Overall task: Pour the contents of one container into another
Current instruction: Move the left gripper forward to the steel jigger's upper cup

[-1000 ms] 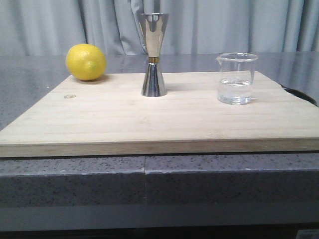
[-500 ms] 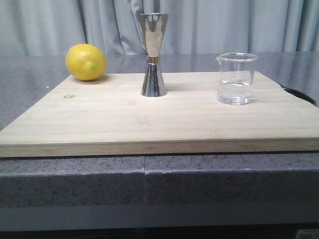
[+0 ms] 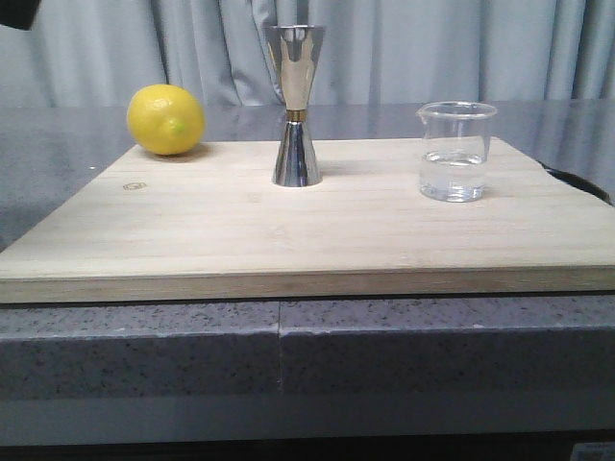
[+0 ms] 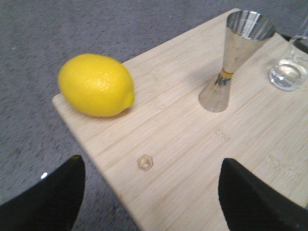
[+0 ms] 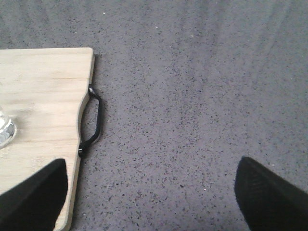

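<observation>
Nearest us, the bamboo cutting board [image 3: 288, 240] lies on the grey counter [image 3: 288, 355], its front edge bare. Our right gripper [image 5: 149, 192] hangs over the counter just past the board's right edge, beside the black handle [image 5: 94, 122], fingers spread wide and holding nothing. Our left gripper [image 4: 149, 192] hovers over the board's front-left corner, open less wide and empty. Further back, the glass beaker [image 3: 456, 151] stands upright near the right edge, partly filled with clear liquid; we judge the right arm the nearer one for it. The steel jigger [image 3: 296, 106] stands upright at mid-board toward the back, well apart from the beaker. The lemon [image 3: 165, 119] rests at the back-left corner.
</observation>
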`<move>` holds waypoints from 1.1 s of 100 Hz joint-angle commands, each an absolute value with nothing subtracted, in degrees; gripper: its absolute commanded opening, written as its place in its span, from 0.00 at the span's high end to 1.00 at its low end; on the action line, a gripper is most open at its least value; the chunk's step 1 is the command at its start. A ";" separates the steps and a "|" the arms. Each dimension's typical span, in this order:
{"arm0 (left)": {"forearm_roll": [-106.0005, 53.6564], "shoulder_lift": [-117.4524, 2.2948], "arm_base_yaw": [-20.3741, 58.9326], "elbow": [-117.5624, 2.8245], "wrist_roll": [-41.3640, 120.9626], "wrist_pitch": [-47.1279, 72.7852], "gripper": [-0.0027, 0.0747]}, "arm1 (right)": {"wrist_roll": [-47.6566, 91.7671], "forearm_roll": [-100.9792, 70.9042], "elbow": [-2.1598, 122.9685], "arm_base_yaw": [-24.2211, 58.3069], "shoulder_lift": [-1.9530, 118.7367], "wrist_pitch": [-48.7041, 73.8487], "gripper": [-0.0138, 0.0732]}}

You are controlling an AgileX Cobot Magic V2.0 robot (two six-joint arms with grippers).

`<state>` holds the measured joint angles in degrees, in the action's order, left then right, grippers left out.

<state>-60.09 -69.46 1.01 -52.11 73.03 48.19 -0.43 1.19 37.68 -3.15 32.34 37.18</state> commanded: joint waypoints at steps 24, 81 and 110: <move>-85.51 -83.14 1.21 -54.12 102.10 62.82 0.28 | 0.00 1.28 39.79 -3.35 33.00 33.27 0.11; -103.94 -93.36 6.99 -54.12 122.07 66.81 0.28 | 0.00 1.28 39.79 -3.35 33.00 33.27 0.11; -106.17 -95.71 11.38 -54.12 127.37 67.05 0.28 | 0.00 1.28 39.79 -3.35 33.00 33.27 0.11</move>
